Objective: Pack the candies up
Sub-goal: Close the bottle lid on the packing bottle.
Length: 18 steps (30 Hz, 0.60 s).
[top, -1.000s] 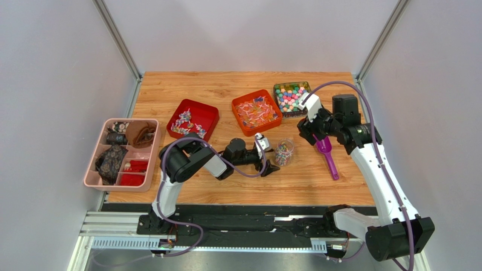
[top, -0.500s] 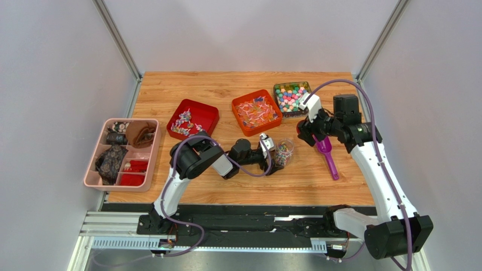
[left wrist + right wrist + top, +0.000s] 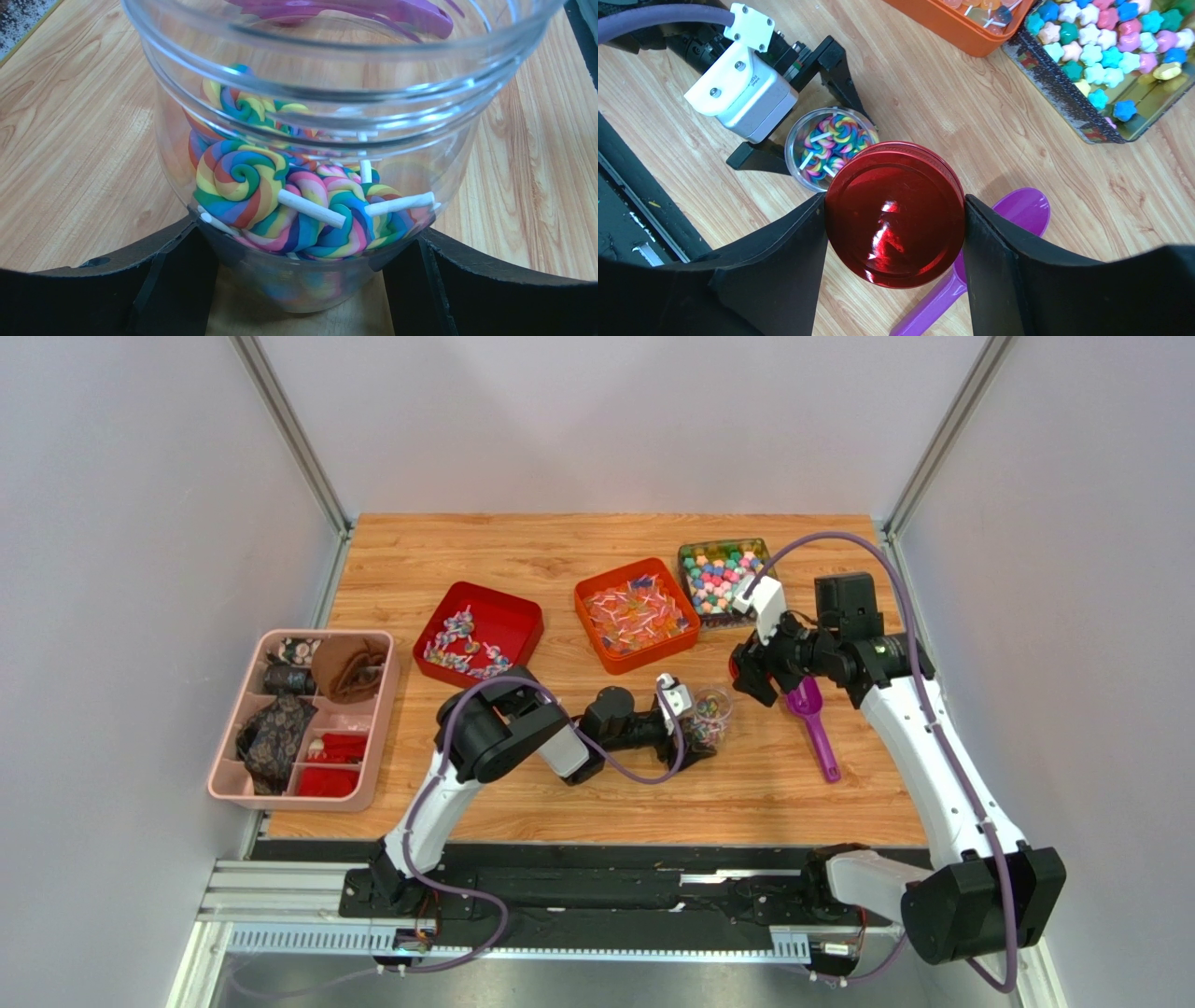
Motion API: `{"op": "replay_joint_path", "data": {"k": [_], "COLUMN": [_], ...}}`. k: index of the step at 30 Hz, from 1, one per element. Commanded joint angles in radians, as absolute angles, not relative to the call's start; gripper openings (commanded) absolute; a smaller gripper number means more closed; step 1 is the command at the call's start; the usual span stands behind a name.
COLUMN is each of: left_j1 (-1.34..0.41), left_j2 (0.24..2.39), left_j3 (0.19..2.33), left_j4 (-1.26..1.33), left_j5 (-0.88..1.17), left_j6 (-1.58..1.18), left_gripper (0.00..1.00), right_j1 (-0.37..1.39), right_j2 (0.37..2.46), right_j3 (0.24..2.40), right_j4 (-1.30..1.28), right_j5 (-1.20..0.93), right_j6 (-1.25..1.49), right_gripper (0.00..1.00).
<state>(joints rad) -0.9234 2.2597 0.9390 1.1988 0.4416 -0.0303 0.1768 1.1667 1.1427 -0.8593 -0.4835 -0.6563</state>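
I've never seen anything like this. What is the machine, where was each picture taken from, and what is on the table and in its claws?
These are two robot arms bolted at the table's near edge, each ending in a two-finger gripper. The wide picture looks down from above and behind them; the other two come from cameras on the wrists. The left gripper clasps a clear jar of swirl lollipops. The right gripper holds a round red lid near that jar. On the wooden table lie a purple scoop, a red tray, an orange tray and a dark tray of sweets. A pink divided box sits at its left edge.
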Motion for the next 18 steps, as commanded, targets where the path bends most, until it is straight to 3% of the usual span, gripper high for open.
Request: {"op": "replay_joint_path", "data": {"k": [1, 2, 5, 18], "left_j1": [-0.928, -0.928, -0.927, -0.927], "left_j2": [2.281, 2.283, 2.284, 2.289], "left_j3": [0.948, 0.946, 0.943, 0.945], "left_j4": [1.281, 1.287, 1.301, 1.315], "left_j5": [0.434, 0.431, 0.426, 0.414], "left_j6": [-0.025, -0.026, -0.028, -0.043], "left_gripper": [0.62, 0.55, 0.45, 0.44], "right_j1": [0.189, 0.190, 0.202, 0.281], "right_j2": [1.195, 1.206, 1.241, 1.371], "right_j3": [1.152, 1.160, 1.169, 1.184], "right_j4": [-0.894, -0.906, -0.933, -0.939], "right_j5": [-0.535, -0.546, -0.568, -0.597], "right_j6": [-0.687, -0.693, -0.704, -0.704], "right_gripper": [0.50, 0.50, 0.50, 0.49]}}
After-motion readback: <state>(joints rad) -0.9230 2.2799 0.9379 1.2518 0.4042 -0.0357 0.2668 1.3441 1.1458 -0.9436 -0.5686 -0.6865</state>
